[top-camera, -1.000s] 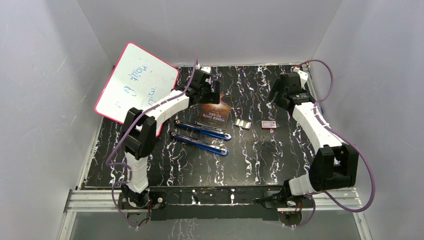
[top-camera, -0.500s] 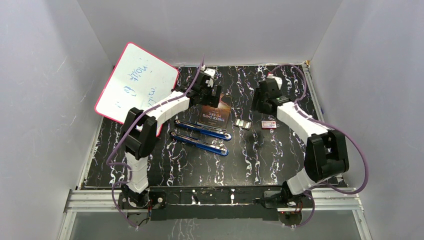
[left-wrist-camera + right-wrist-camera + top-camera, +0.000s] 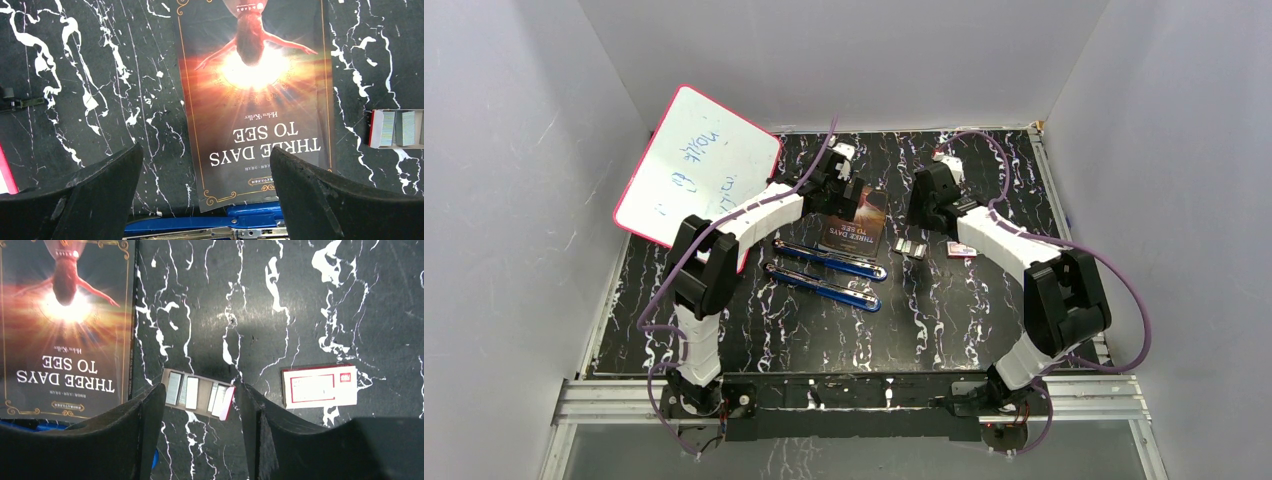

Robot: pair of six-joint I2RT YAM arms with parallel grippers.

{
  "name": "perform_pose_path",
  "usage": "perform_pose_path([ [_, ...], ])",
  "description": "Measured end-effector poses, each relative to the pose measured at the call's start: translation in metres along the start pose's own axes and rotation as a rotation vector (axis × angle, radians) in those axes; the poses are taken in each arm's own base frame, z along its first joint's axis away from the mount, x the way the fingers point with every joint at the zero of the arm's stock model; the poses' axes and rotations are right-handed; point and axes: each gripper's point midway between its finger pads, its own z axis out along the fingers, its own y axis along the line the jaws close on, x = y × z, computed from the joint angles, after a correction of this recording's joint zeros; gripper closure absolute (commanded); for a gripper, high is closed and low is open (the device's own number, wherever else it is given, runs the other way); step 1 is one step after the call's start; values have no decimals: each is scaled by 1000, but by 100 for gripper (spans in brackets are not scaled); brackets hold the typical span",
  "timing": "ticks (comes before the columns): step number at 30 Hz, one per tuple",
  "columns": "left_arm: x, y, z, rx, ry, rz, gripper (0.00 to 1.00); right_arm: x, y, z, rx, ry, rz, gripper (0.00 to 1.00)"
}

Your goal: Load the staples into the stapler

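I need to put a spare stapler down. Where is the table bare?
Bare: the wide near strip of table in front of the nearer blue stapler. Crowded: the middle row of book, staples and red-and-white box.

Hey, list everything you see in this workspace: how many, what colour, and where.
table: one, black marble, under everything
whiteboard: one, white, pink rim, far left
book: one, dark orange cover, centre
staplers: two, blue, near side of book
tray: one, brown, red edge, right of book
staples: few strips, silvery, in tray
box: one, red-and-white, right of tray
left arm: one, white-black, over book, jaws wide apart
right arm: one, white-black, over staples, jaws apart
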Motion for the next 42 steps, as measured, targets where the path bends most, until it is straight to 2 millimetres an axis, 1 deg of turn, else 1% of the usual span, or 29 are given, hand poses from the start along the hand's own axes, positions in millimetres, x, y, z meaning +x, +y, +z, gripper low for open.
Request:
perform_pose_path([
  [3,2,2,0,-13,8,-5,2,-8,0,1,6,-34,4,34],
  [7,3,3,-1,-21,14,-8,2,-11,-3,1,23,-49,5,34],
  [13,2,3,-2,-21,13,-9,2,-19,-5,-6,30,-81,25,34],
  [18,2,3,-2,-20,14,-11,2,-28,-6,-15,31,-112,41,43],
  [20,3,3,-2,-20,14,-11,2,-28,-6,-15,30,-112,44,51],
  [23,3,3,-2,-20,17,-10,2,-26,-3,-15,16,-105,50,56],
  [25,4,3,-2,-20,18,-10,2,-25,-1,-14,8,-96,51,58],
  [29,4,3,-2,-20,21,-9,2,-16,3,-9,1,-68,41,59],
  [38,4,3,-2,-20,21,-9,3,17,11,13,35,44,-21,59],
  [42,4,2,-2,-19,21,-8,3,25,13,20,48,73,-36,60],
])
